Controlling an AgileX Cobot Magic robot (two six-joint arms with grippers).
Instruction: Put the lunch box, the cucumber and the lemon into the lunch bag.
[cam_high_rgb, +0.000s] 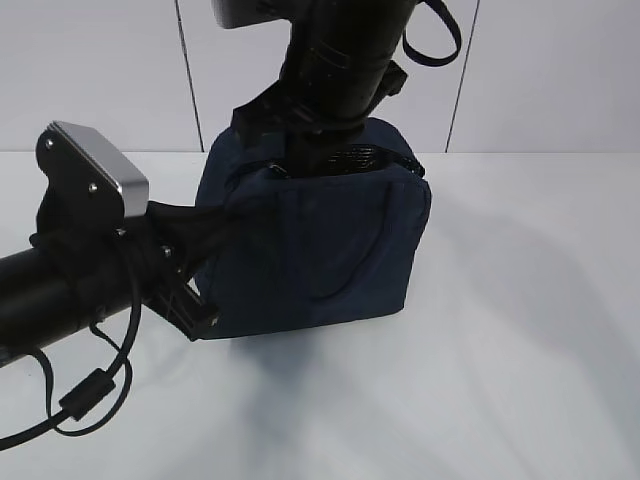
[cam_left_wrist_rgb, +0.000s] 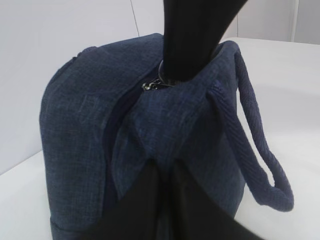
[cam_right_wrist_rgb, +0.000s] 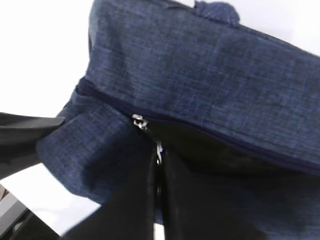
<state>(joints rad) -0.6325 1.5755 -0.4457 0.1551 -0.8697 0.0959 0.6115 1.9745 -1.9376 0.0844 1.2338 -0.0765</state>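
Observation:
The navy lunch bag (cam_high_rgb: 330, 240) stands upright on the white table. My left gripper (cam_high_rgb: 222, 215) comes in from the left and is shut on a fold of the bag's side fabric (cam_left_wrist_rgb: 165, 150). From above, my right gripper (cam_high_rgb: 300, 168) is shut on the metal ring pull (cam_right_wrist_rgb: 159, 149) just below the zipper slider (cam_right_wrist_rgb: 138, 120). In the left wrist view the right gripper's dark fingers (cam_left_wrist_rgb: 192, 45) stand over the slider (cam_left_wrist_rgb: 151, 85). A dark gap runs along the zipper right of the slider. The lunch box, the cucumber and the lemon are out of view.
A loop handle (cam_left_wrist_rgb: 260, 150) hangs down the bag's front face. The white tabletop (cam_high_rgb: 520, 350) stretches around the bag, with a pale panelled wall (cam_high_rgb: 540, 70) behind. A loose black cable (cam_high_rgb: 90, 395) droops under my left arm.

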